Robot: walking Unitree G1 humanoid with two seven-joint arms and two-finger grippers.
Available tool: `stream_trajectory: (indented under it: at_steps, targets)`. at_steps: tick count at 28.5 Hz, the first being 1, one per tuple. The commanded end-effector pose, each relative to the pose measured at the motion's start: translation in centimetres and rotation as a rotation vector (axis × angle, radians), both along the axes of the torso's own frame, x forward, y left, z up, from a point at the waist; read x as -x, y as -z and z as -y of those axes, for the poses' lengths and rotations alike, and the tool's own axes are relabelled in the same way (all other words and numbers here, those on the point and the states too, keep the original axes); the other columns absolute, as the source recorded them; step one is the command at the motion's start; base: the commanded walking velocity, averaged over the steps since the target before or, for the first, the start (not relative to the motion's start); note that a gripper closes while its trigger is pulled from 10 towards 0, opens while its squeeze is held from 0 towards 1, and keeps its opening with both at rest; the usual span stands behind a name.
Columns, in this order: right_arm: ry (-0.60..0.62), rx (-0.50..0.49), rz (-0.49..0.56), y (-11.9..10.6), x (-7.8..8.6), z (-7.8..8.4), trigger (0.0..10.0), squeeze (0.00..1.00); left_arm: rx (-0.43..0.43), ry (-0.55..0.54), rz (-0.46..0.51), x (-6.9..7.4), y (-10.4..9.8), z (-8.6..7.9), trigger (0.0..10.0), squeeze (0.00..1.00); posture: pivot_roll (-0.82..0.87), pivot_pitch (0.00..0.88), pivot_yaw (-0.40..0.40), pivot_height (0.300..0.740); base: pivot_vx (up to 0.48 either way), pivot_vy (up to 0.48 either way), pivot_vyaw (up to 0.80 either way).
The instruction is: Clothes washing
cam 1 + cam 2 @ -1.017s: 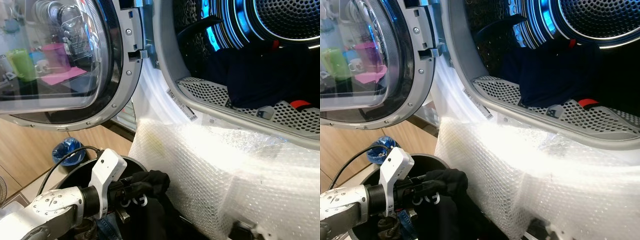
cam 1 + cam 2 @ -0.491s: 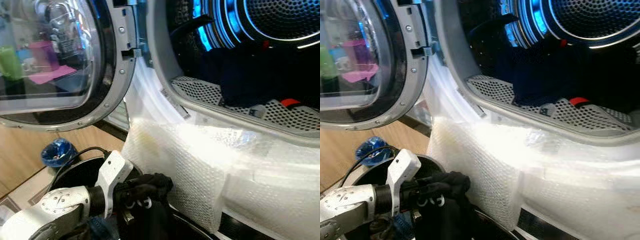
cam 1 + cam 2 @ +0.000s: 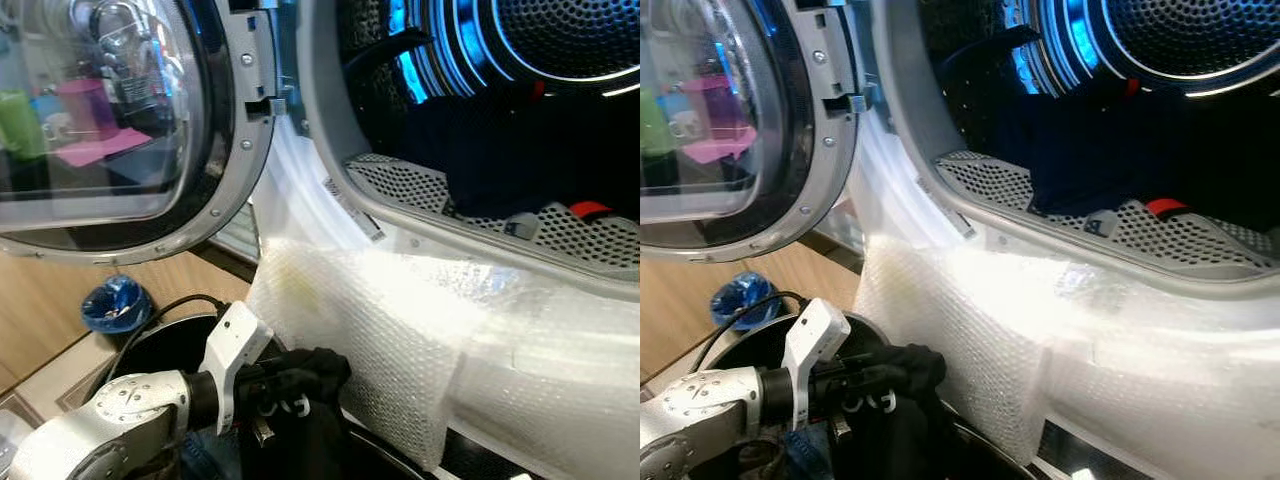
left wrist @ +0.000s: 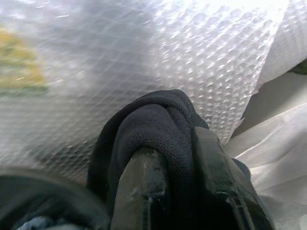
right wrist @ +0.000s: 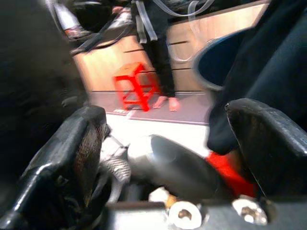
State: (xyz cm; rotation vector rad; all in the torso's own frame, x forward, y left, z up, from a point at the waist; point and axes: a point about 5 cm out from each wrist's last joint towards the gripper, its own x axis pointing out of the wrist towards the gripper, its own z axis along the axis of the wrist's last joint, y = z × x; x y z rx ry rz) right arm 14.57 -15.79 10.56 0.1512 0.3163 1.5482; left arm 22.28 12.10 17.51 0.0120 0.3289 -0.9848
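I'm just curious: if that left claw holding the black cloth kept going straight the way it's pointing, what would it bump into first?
Most likely the bubble wrap draped over the washer's front. The left claw, clamped on the black garment, points straight at it, though how far off it lies is hard to judge.

Head stereo pair looks forward and down, close to the open washer drum [image 3: 520,130]; both eyes share the door [image 3: 120,130] and bubble wrap [image 3: 970,340]. Left wrist camera faces that wrap at close range. Right wrist camera faces the room floor.

One washing machine [image 3: 330,190], one black garment [image 3: 305,375], one basket [image 3: 160,345].
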Motion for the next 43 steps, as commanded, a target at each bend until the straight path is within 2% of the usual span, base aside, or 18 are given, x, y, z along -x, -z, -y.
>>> stream_trajectory:
  at_steps: [1, 3, 4, 5, 6, 7, 10, 11, 13, 15, 17, 20, 25, 28, 34, 38, 43]
  targets:
    - [0.015, 0.000, 0.030, -0.6, -0.4, -1.1, 10.0, 1.00, 0.001, 0.015, 0.036, -0.3, -0.4, 0.3, 0.0, 0.00, 0.05, 0.047, 0.079, 0.740, 0.000, 0.000, 0.00]
    - [0.017, -0.010, 0.024, -0.5, -0.4, -1.5, 10.0, 1.00, 0.006, 0.020, 0.036, -0.4, -0.4, 0.5, 0.0, 0.00, 0.05, 0.044, 0.079, 0.740, 0.000, 0.000, 0.00]
    - [0.024, -0.011, 0.025, -0.5, -0.4, -1.8, 10.0, 0.93, 0.008, 0.026, 0.037, -0.4, -0.4, 0.7, 0.0, 0.00, 0.05, 0.043, 0.080, 0.740, 0.000, 0.000, 0.00]
    - [0.029, -0.011, 0.025, -0.5, -0.4, -2.0, 10.0, 0.93, 0.010, 0.030, 0.037, -0.4, -0.4, 0.8, 0.0, 0.00, 0.05, 0.043, 0.080, 0.740, 0.000, 0.000, 0.00]
    - [0.026, -0.010, 0.019, -0.6, -0.2, -2.2, 10.0, 0.14, 0.014, 0.032, 0.036, -0.4, -0.4, 0.9, 0.0, 0.00, 0.04, 0.038, 0.080, 0.740, 0.000, 0.000, 0.00]
    - [0.028, -0.010, 0.023, -0.6, -0.2, -2.3, 10.0, 0.00, 0.015, 0.038, 0.036, -0.4, -0.4, 1.0, 0.0, 0.00, 0.04, 0.038, 0.080, 0.740, 0.000, 0.000, 0.00]
    - [0.038, 0.004, 0.029, -0.6, -0.2, -2.5, 10.0, 0.00, 0.019, 0.047, 0.033, -0.5, -0.4, 1.2, 0.0, 0.00, 0.04, 0.034, 0.080, 0.740, 0.000, 0.000, 0.00]
    - [0.065, 0.073, 0.051, 0.0, -0.7, -2.5, 10.0, 0.00, 0.024, 0.055, 0.032, -0.5, -0.4, 1.4, 0.0, 0.00, 0.04, 0.031, 0.081, 0.740, 0.000, 0.000, 0.00]
    - [0.156, 0.136, 0.090, 0.8, -1.9, -2.6, 10.0, 0.00, 0.028, 0.068, 0.031, -0.5, -0.4, 1.7, 0.0, 0.00, 0.04, 0.029, 0.079, 0.740, 0.000, 0.000, 0.00]
    - [0.312, 0.139, 0.092, 1.1, -3.9, -3.0, 10.0, 0.00, 0.034, 0.079, 0.033, -0.5, -0.5, 2.0, 0.0, 0.00, 0.03, 0.027, 0.080, 0.740, 0.000, 0.000, 0.00]
    - [0.318, 0.107, 0.073, 0.9, -4.1, -3.3, 10.0, 0.00, 0.036, 0.084, 0.035, -0.5, -0.5, 2.2, 0.0, 0.00, 0.03, 0.026, 0.079, 0.740, 0.000, 0.000, 0.00]
    - [0.260, 0.076, 0.071, 0.4, -3.4, -3.7, 10.0, 0.00, 0.040, 0.086, 0.034, -0.6, -0.5, 2.3, 0.0, 0.00, 0.04, 0.026, 0.078, 0.740, 0.000, 0.000, 0.00]
    - [0.291, 0.064, 0.059, 0.4, -3.5, -4.1, 10.0, 0.00, 0.044, 0.095, 0.027, -0.4, -0.4, 2.5, 0.0, 0.00, 0.04, 0.029, 0.078, 0.740, 0.000, 0.000, 0.00]
    - [0.377, 0.116, 0.023, 1.0, -4.5, -4.5, 10.0, 0.00, 0.049, 0.099, 0.023, -0.4, -0.3, 2.8, 0.0, 0.00, 0.04, 0.027, 0.078, 0.740, 0.000, 0.000, 0.00]
    - [0.470, 0.122, 0.021, 1.0, -5.6, -5.8, 10.0, 0.00, 0.086, 0.091, 0.038, -0.5, -0.9, 3.4, 0.0, 0.00, 0.04, 0.028, 0.077, 0.740, 0.000, 0.000, 0.00]
    - [0.441, 0.112, 0.022, 0.8, -5.2, -6.4, 10.0, 0.00, 0.109, 0.083, 0.054, -0.6, -1.4, 3.7, 0.0, 0.00, 0.04, 0.029, 0.075, 0.740, 0.000, 0.000, 0.00]
    - [0.556, 0.115, -0.004, 0.7, -6.4, -6.7, 10.0, 0.00, 0.133, 0.084, 0.068, -0.8, -1.8, 4.3, 0.0, 0.00, 0.04, 0.029, 0.075, 0.740, 0.000, 0.000, 0.00]
